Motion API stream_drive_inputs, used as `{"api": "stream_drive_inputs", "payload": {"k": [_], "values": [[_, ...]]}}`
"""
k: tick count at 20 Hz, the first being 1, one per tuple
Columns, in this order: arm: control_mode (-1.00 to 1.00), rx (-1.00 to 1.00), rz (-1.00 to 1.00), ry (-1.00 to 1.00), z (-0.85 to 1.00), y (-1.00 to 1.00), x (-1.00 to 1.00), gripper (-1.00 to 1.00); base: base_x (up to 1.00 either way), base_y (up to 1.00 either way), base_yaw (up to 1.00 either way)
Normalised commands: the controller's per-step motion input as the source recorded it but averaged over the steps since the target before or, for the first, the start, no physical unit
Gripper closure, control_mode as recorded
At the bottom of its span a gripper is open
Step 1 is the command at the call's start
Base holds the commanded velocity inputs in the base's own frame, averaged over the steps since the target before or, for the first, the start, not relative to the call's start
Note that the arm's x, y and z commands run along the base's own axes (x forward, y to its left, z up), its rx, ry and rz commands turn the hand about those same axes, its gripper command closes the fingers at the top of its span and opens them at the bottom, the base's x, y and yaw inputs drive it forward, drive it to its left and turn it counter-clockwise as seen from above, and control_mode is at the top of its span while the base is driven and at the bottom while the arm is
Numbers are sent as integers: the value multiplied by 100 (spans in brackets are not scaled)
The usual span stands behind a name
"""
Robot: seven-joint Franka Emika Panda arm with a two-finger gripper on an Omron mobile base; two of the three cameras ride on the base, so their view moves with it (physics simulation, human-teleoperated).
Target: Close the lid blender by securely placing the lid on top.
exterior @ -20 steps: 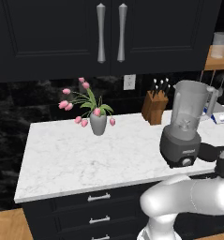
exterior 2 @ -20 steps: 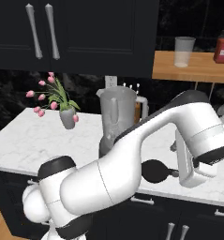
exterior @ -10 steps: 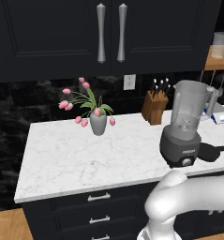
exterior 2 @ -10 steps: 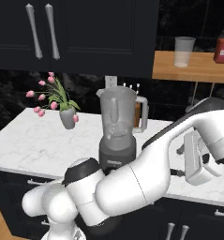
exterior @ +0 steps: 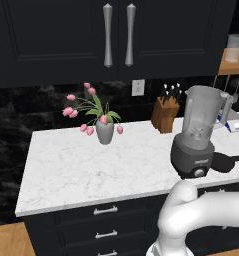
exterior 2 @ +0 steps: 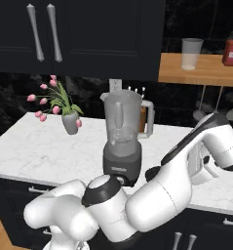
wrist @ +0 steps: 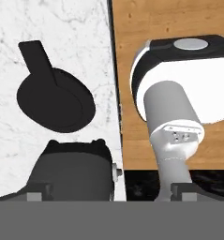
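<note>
1. The white robot arm (exterior 2: 176, 190) rises in the foreground and bends right over the desk edge; whether its pincer is open or closed cannot be told.
2. The white marble desk (exterior: 91, 170) tops dark drawers with silver pulls.
3. The flat round black lid (wrist: 55, 99) with a tab lies on the desk surface just beside the blender base, on its right in the left base view (exterior: 225, 161), apart from the jar.
4. The countertop blender with a dark grey base and translucent tapered jar (exterior: 197, 132) stands upright near the desk's front edge, its jar open at the top and its handle to the right (exterior 2: 123, 136).
5. A grey vase of pink tulips (exterior: 103, 127) stands further back and left.
6. A wooden knife block (exterior: 165, 114) stands by the back wall behind the blender.
7. A wooden shelf (exterior 2: 201, 73) on the far right carries a clear cup (exterior 2: 191, 52) and a red jar (exterior 2: 232, 49).
</note>
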Motion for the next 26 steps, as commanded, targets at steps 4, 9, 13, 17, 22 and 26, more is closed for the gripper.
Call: {"api": "stream_drive_inputs", "payload": {"k": [4, 9, 13, 17, 22, 26], "values": [[-100, -3, -29, 12, -61, 0, 25, -100, 0, 0, 0], [-100, -11, -34, 15, -60, 0, 0, -100, 0, 0, 0], [-100, -7, -35, 3, -16, 0, 25, -100, 0, 0, 0], [-100, -14, -11, 1, -23, 0, 15, -100, 0, 0, 0], [-100, -19, 10, 0, -25, 0, 30, -100, 0, 0, 0], [-100, -1, 20, 0, 0, -13, 13, -100, 0, 0, 0]]}}
